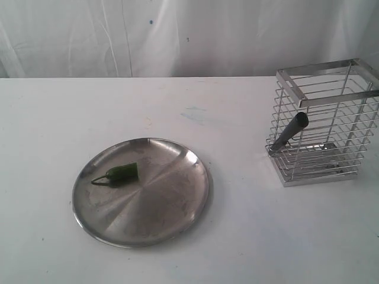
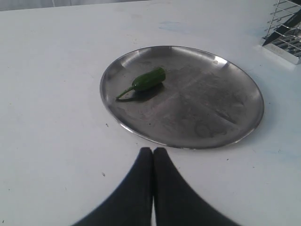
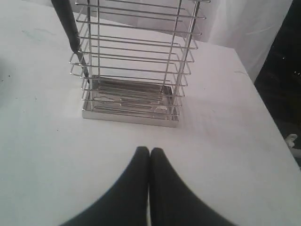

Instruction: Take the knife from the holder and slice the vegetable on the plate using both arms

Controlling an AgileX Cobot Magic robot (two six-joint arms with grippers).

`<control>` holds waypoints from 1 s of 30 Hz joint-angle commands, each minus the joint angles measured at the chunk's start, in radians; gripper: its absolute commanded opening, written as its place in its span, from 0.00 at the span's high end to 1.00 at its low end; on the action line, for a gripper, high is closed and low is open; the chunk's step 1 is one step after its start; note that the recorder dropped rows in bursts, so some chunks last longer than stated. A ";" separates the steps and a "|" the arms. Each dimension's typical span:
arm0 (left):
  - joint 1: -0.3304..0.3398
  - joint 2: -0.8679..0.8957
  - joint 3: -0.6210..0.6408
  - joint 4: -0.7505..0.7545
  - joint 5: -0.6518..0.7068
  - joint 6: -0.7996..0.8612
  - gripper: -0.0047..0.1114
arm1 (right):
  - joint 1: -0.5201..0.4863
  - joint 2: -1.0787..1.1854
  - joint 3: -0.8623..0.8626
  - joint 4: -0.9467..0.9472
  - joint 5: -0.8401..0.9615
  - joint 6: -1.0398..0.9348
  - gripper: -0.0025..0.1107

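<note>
Both tools are sitting clenched on nothing: left tool [image 2: 153,153] near the plate [image 1: 160,201], right tool [image 3: 149,151] facing the holder [image 3: 129,117]. Knife [image 1: 289,131] is leaning in the holder, pepper [image 1: 121,173] is lying on the plate, all on the counter [image 1: 266,236].

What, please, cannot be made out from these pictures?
- Blade of the knife: in the exterior view, lost among the wire bars of the holder; the right wrist view cuts its handle off at the frame edge.
- The holder: its right side runs off the exterior view; the left wrist view shows only a corner.
- The arms: outside the exterior view; only the shut tips of the left gripper and right gripper show.
</note>
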 commanded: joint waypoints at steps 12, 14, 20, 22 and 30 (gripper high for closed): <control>-0.007 -0.005 0.002 -0.013 0.003 0.001 0.96 | 0.000 -0.003 0.001 0.559 -0.435 0.402 0.98; -0.007 -0.005 0.002 -0.013 0.003 0.001 0.96 | 0.000 -0.003 0.001 0.559 -0.454 0.402 0.98; -0.007 -0.005 0.002 -0.013 0.003 0.001 0.96 | 0.000 -0.003 0.001 0.556 -0.531 0.554 0.98; -0.007 -0.005 0.002 -0.013 0.003 0.001 0.96 | 0.000 -0.003 -0.007 0.547 -0.655 0.778 0.98; -0.007 -0.005 0.002 -0.013 0.003 0.001 0.96 | 0.000 -0.003 -0.169 0.252 -1.359 1.145 0.98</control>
